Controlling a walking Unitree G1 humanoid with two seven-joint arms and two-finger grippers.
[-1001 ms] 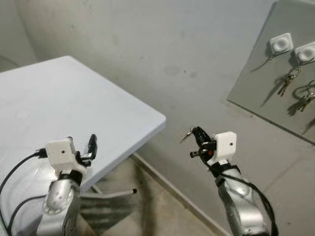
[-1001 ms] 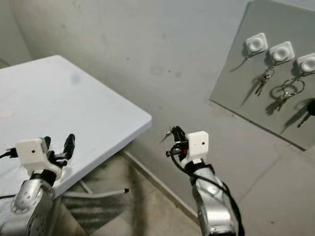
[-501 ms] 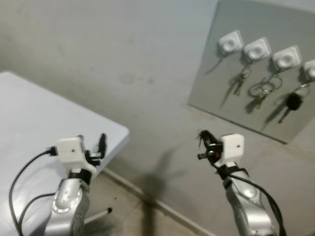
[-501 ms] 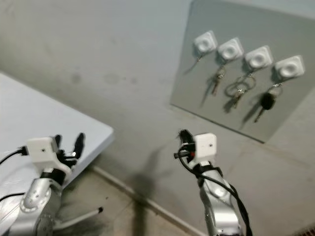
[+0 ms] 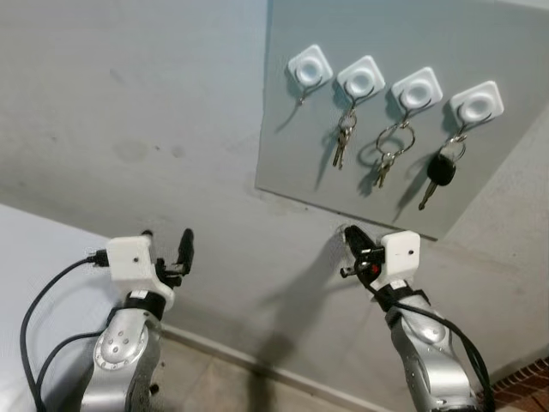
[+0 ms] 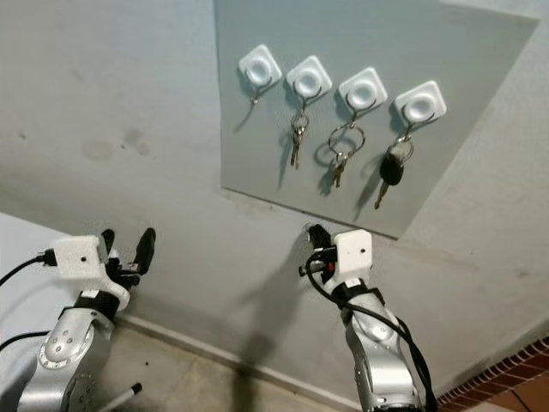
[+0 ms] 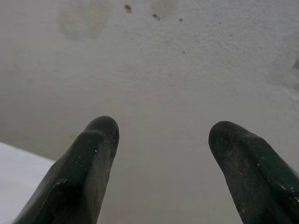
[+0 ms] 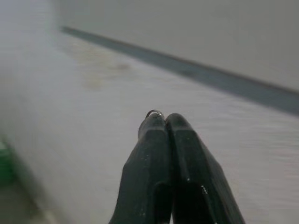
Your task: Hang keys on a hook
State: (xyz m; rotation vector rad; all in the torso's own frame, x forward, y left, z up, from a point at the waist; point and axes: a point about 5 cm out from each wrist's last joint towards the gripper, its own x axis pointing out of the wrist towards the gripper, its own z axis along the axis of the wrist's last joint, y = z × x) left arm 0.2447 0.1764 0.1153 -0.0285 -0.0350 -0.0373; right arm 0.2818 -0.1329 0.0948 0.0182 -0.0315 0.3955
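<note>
Left eye view
Board: a grey panel (image 5: 292, 146) fixed to the rough grey wall (image 5: 129, 103), carrying four white square hooks in a row.
First hook (image 5: 308, 68): at the left end of the row, bare, nothing hanging from it.
Second hook (image 5: 359, 81): a small bunch of keys (image 5: 343, 142) hangs below it.
Third hook (image 5: 416, 90): a large ring with small keys (image 5: 390, 150) hangs below it.
Fourth hook (image 5: 475, 104): a black-headed car key (image 5: 438, 172) hangs below it.
Right gripper (image 5: 349, 238): raised in front of the wall just under the board's lower edge, below the second and third hooks and well apart from the bare first hook.
Left gripper (image 5: 167, 240): held up to the left, before the bare wall, beside the white table corner (image 5: 34, 275).

Right eye view
Same scene: the right gripper sits just under the board's lower edge; a brick-red strip of floor (image 6: 506, 378) shows at the lower right.

Left wrist view
Left gripper fingers (image 7: 88, 163): spread wide apart, nothing between them, the stained wall beyond.

Right wrist view
Right gripper fingers (image 8: 187, 158): pressed tight together, pointing at the wall.
Key ring (image 8: 153, 113): a thin metal loop peeks out at the fingertips, pinched between them; the keys themselves are hidden.
</note>
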